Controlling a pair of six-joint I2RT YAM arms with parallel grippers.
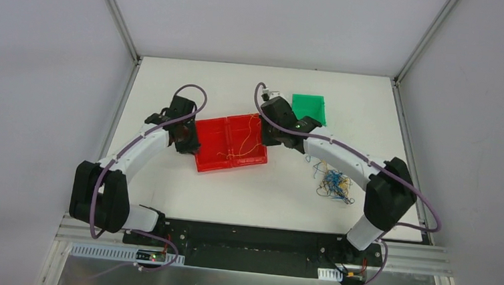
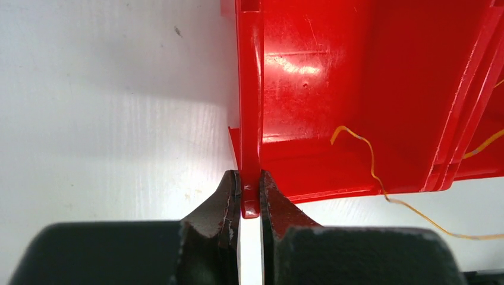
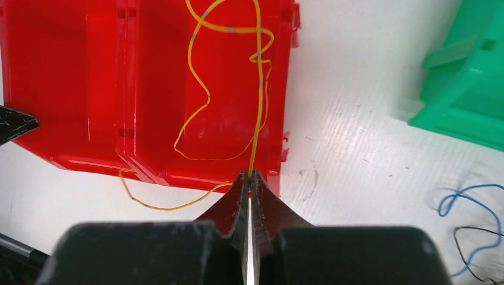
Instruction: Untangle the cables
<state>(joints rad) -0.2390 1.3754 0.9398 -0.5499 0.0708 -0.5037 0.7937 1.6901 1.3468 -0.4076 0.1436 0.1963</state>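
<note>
Here, the left arm [image 1: 138, 144] arcs up from its base at the near edge and bends inward to the outer side of the left red bin [image 1: 211, 144]. In the wrist view the left jaws are pinched shut on the end of that bin's thin side wall [image 2: 252, 119], one finger on each face. The right arm [image 1: 345, 156] sweeps in from the other side above the tabletop [image 1: 173, 83]. The right jaws sit at the rim of the right red bin [image 1: 250, 137], closed tight on an orange-yellow cable [image 3: 257, 89] that runs straight from them into the bin.

The two red bins stand side by side, touching. The right one holds loose loops of orange-yellow strand (with small pale bands along them), and one loop [image 3: 166, 208] hangs in the air above the bins. In the left bin a single strand end [image 2: 356, 145] trails over the middle walls towards the right bin. A green bin [image 1: 308, 108] stands apart, farther back on the right.

The tangle of cables [image 1: 333, 183] lies on the tabletop beside the right arm, well apart from the red bins. It is hair-thin curls of blue, black and orange, loosely knotted together.
</note>
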